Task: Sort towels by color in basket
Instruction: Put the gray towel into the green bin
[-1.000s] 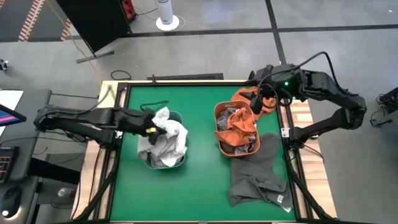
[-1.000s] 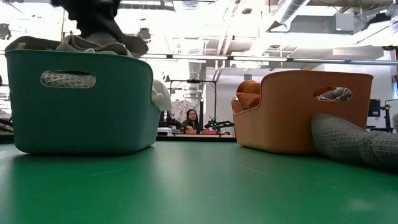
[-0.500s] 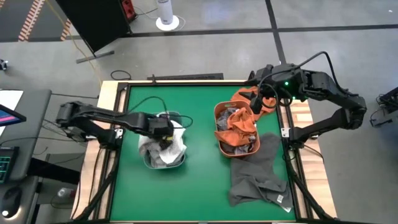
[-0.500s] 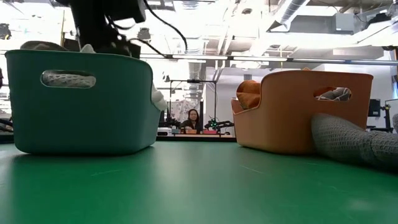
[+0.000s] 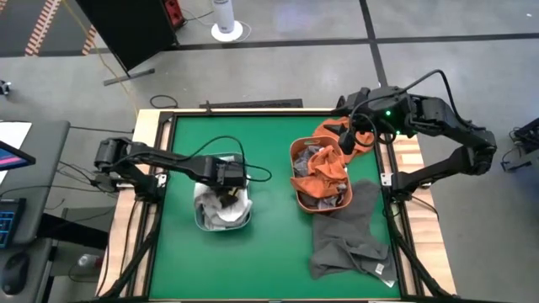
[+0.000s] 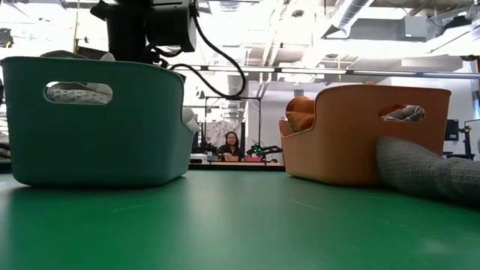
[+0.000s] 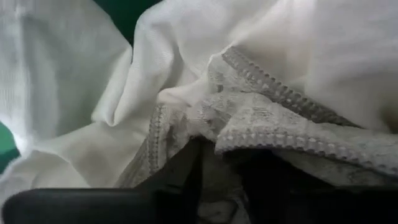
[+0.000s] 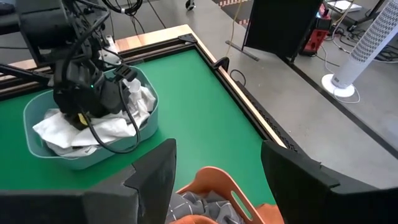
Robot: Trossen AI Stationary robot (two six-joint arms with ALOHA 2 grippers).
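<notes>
1. The left gripper is down inside the teal basket, pressed among the white towels; whether its fingers are open or holding cloth cannot be told.
2. From the left wrist, a white towel and a grey-edged patterned towel fill the view.
3. The right gripper hovers by the far end of the orange basket, fingers spread wide and empty.
4. Rust-orange towels sit heaped in the orange basket.
5. A dark grey towel lies on the green table, touching the orange basket.
</notes>
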